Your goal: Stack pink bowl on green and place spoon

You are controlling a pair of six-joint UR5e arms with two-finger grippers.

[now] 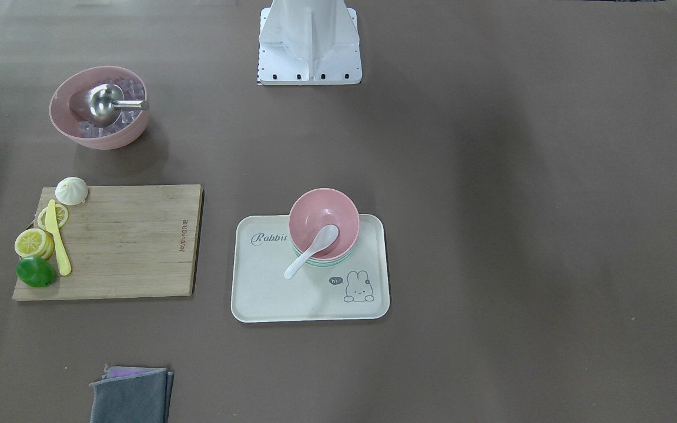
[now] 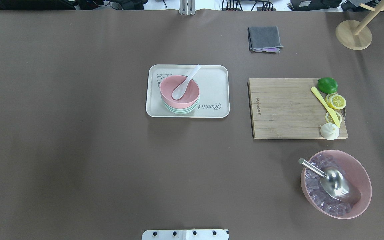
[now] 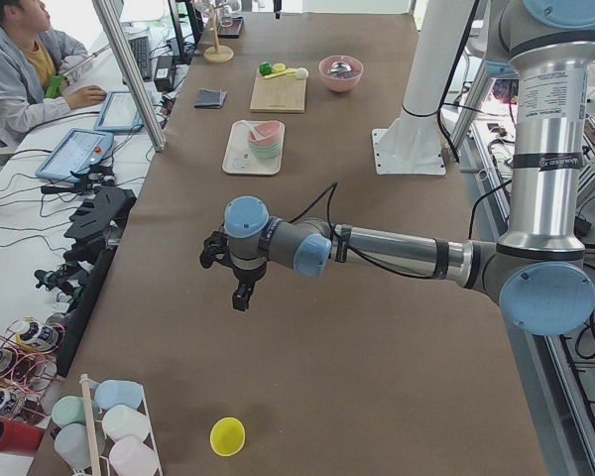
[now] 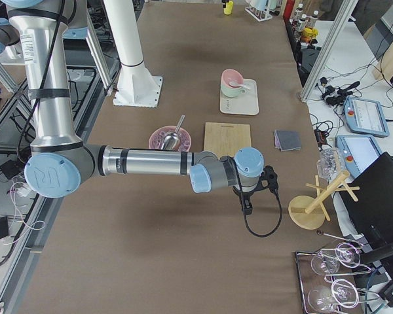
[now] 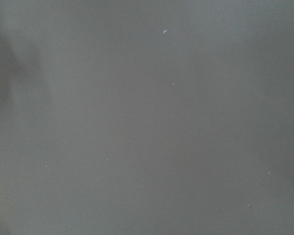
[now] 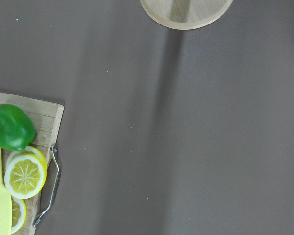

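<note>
Sitting nested in the green bowl [image 1: 322, 261], the pink bowl [image 1: 324, 220] is upright w/ only the green rim showing under it. The stack stands on the white rabbit tray [image 1: 268, 294] near the table [image 1: 491, 264] centre, at the tray's edge nearest the robot base. The spoon [image 1: 311, 251] lies w/ its scoop inside the pink bowl; its handle leans over the rim and points out over the tray, away from the robot. The left hand [image 3: 241, 295] hangs fingers-down over bare table toward the robot's left end, well apart from the tray, and seen only from the side, so can't tell if it's wide or narrow. The left wrist cam shows just table surface. The right hand [image 4: 247, 207] hangs fingers-down toward the robot's right end, near the wooden stand base [image 2: 353, 35]; again can't tell its opening. On the robot's right side is a cutting board [image 1: 133, 241] w/ a lime [image 1: 36, 271], lemon slices [image 1: 32, 242], a yellow knife [image 1: 56, 238] across the slices, and a white bun [image 1: 71, 190] at the board's corner. Nearer the robot than the board is a dusky-pink bowl [image 1: 99, 135] w/ clear cubes and a steel scoop [image 1: 106, 104] in it. A folded grey cloth [image 1: 130, 396] lies at the table's far side.
</note>
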